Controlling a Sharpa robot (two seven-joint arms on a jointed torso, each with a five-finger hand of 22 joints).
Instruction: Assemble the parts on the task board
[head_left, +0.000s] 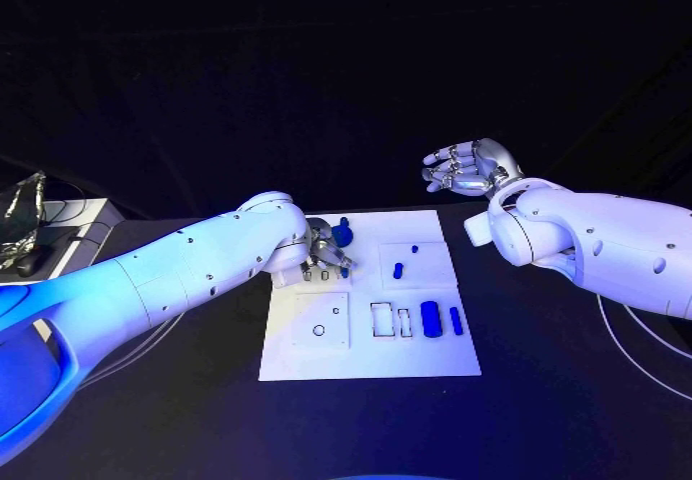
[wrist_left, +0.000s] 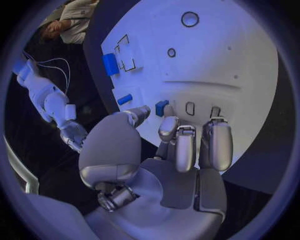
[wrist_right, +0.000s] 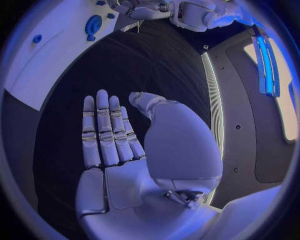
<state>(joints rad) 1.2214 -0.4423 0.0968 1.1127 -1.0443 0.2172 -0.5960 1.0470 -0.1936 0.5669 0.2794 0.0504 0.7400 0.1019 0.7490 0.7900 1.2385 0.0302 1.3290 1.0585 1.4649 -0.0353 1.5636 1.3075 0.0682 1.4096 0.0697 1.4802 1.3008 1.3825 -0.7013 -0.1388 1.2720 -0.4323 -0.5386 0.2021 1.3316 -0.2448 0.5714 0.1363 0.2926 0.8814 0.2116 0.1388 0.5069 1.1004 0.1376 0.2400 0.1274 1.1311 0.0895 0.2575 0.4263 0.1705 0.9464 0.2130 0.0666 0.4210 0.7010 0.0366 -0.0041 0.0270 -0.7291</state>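
Evidently the assembly was only partly done. From the head view, the task board (head_left: 369, 345) lay in the middle of the black tabletop (head_left: 562, 400), and several blue parts lay loose on it: a thick blue part (head_left: 430, 318) and a slim blue part (head_left: 456, 320) beside two unfilled rectangular slots (head_left: 392, 320), and a small blue part (head_left: 398, 269) nearer the far edge. The left hand (head_left: 326, 250) hovered low over the board's far left corner, close to a round blue part (head_left: 340, 236). The right hand (head_left: 464, 167) was raised off the board, well apart from every part.

From the left wrist view, the left hand (wrist_left: 164, 150) had its fingers (wrist_left: 185, 145) curled above the board beside a small blue block (wrist_left: 161, 107); whether it pinched that block could not be told. Two small slots just ahead of the fingertips looked unfilled.

From the right wrist view, the right hand (wrist_right: 125, 150) was spread flat, fingers straight, holding nothing. Judged from these, most insertions were left to do.
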